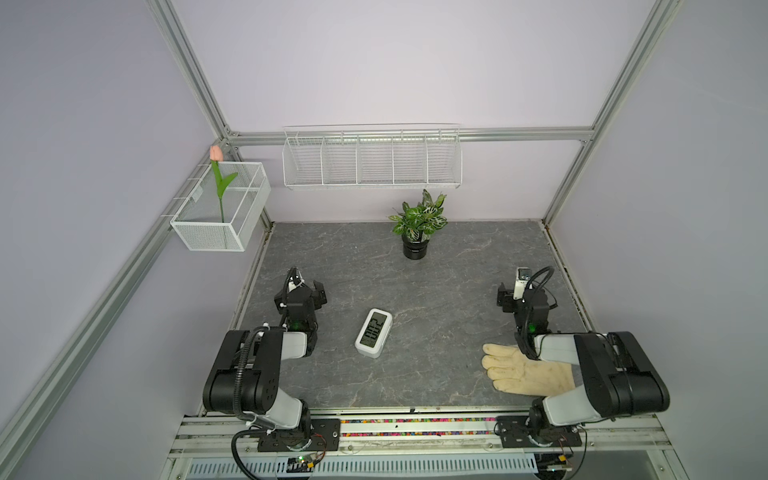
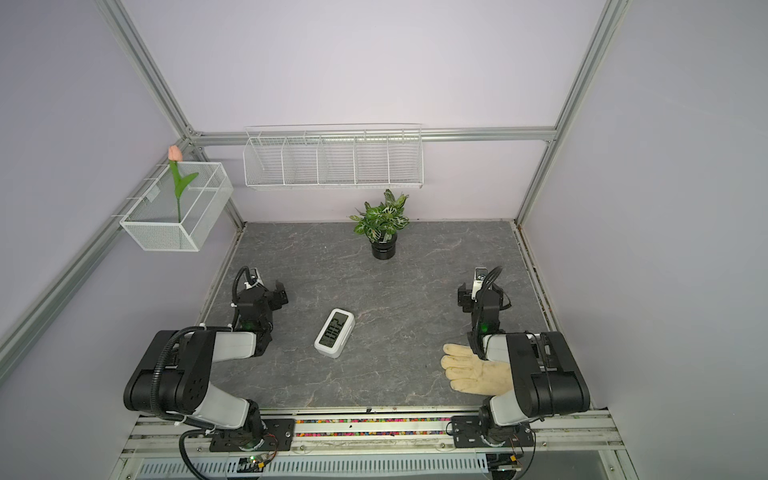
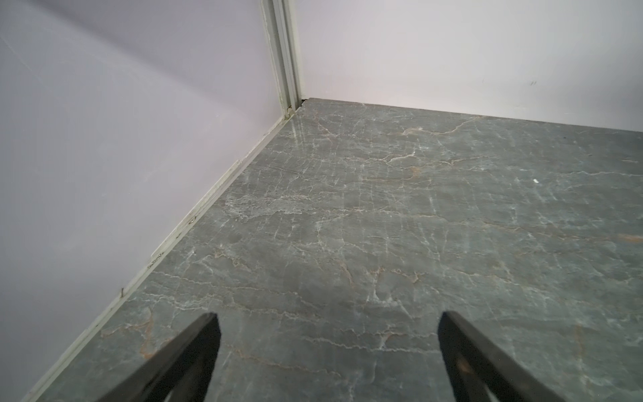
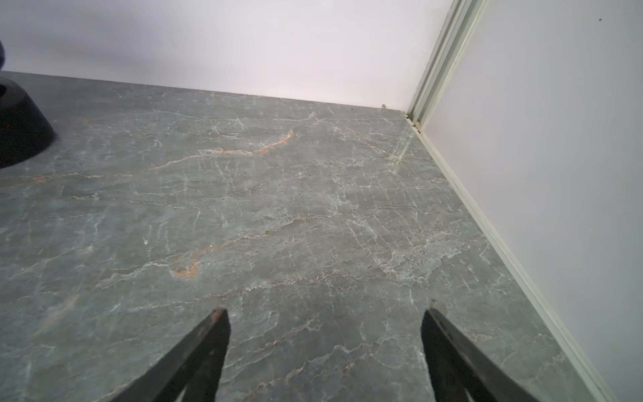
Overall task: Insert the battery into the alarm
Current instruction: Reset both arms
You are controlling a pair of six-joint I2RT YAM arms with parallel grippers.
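White alarm (image 1: 373,333) lying face up on the grey marble table (image 1: 436,291), between the two arms, touching neither, left gripper (image 3: 327,318) hovering with jaws spread wide over bare table, right gripper (image 4: 325,313) hovering likewise spread, cream glove (image 1: 523,372) lying partly under the right arm.

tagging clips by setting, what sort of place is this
Probably a lab robot test cell, not a home: an aluminium frame boxes in plain lilac panels, the left arm and right arm are bolted to a front rail, and an alarm, glove and potted plant sit staged on the tabletop.
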